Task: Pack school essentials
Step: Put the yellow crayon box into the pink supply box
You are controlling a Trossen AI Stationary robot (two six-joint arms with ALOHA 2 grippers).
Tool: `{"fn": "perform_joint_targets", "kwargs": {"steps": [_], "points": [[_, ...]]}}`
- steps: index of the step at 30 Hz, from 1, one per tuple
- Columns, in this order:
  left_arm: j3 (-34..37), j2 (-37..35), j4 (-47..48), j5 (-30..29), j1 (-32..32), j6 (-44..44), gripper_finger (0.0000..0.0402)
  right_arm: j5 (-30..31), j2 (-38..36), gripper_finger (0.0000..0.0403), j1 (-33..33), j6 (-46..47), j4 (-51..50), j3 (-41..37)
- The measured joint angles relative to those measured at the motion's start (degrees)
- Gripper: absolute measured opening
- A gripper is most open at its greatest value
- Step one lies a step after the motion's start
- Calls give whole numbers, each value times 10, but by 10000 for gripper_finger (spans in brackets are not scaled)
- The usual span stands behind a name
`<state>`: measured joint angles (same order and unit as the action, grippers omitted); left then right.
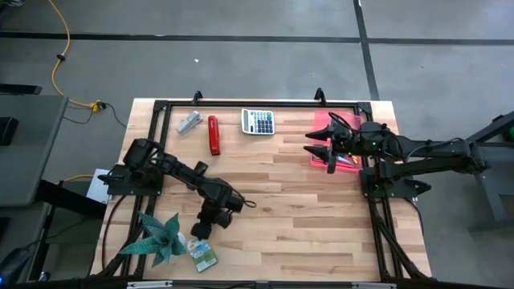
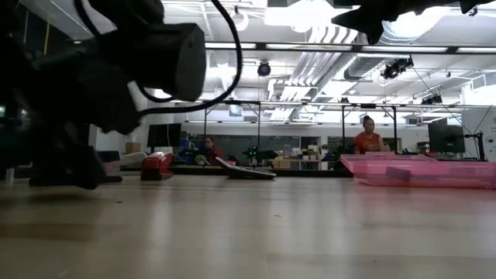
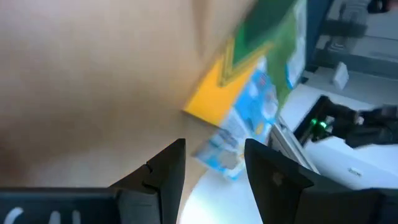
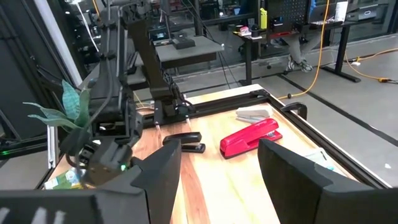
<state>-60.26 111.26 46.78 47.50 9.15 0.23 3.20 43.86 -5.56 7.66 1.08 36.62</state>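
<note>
The green-yellow crayon box (image 1: pixel 202 254) lies flat by the table's near edge, next to a plant. In the left wrist view the crayon box (image 3: pixel 249 81) lies just beyond my fingertips. My left gripper (image 1: pixel 201 233) (image 3: pixel 214 162) is open, low over the table just on the far side of the box, and touches nothing. My right gripper (image 1: pixel 324 150) (image 4: pixel 217 168) is open and empty above the left edge of the pink tray (image 1: pixel 347 128) (image 2: pixel 418 170) at the far right. Small coloured pieces (image 1: pixel 348 161) lie in the tray. The other stationery lies along the far edge.
Along the far edge lie a red stapler (image 1: pixel 214 134) (image 4: pixel 250 138), a grey-white calculator (image 1: pixel 258 121) and a small grey metal piece (image 1: pixel 189 123). A potted plant (image 1: pixel 157 238) stands at the near left corner. Bare wood fills the middle. People sit in the room beyond.
</note>
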Motion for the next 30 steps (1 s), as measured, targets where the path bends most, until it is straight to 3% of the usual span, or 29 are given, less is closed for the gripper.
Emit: {"fn": "perform_joint_targets", "kwargs": {"steps": [17, 21, 28, 30], "points": [[22, -2, -38, 11, 13, -21, 134, 11, 0, 207, 0, -2, 0, 0], [22, -2, -39, 13, 14, -11, 102, 11, 0, 207, 0, -2, 0, 0], [21, -1, -44, 26, 14, 11, 12, 10, 0, 207, 0, -2, 0, 0], [21, -1, -46, 34, 12, 13, 6, 10, 0, 207, 0, -2, 0, 0]]}}
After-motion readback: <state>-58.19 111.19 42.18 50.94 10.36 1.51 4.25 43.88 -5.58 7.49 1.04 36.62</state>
